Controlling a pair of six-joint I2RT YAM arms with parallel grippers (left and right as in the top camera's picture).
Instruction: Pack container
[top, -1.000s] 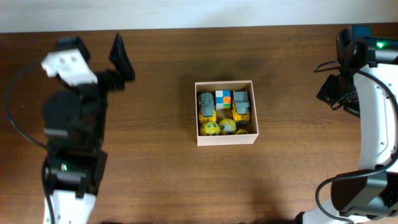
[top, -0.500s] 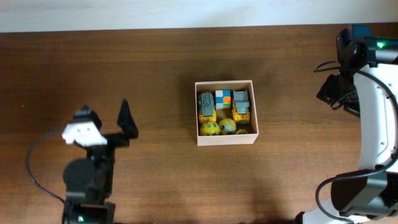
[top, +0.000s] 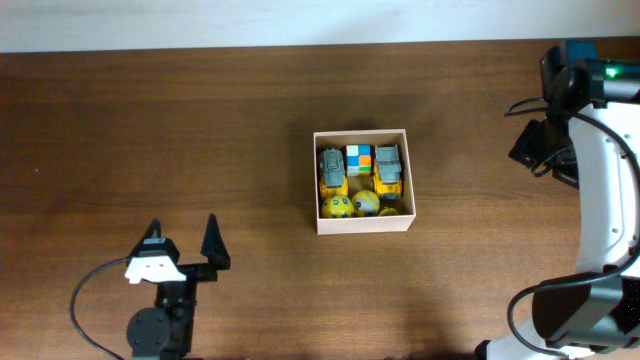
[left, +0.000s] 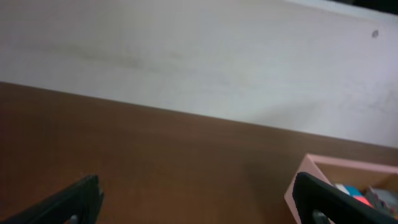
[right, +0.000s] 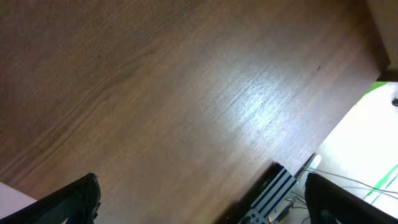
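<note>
Brown wood-grain table (top: 230, 130); square white container (top: 365, 224) sits flat near centre, toys (top: 361, 182) inside.

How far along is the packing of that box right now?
Packing looks done: the container holds two trucks, a colored cube between them and yellow balls, and I see no toys outside it. Nothing is in hand: the left gripper and the right gripper are both away from the box, fingers open and empty. Nothing visible remains to pack.

Overhead sharp, evenly lit; left wrist soft, dim; right wrist glare on table (right: 267, 112).
</note>
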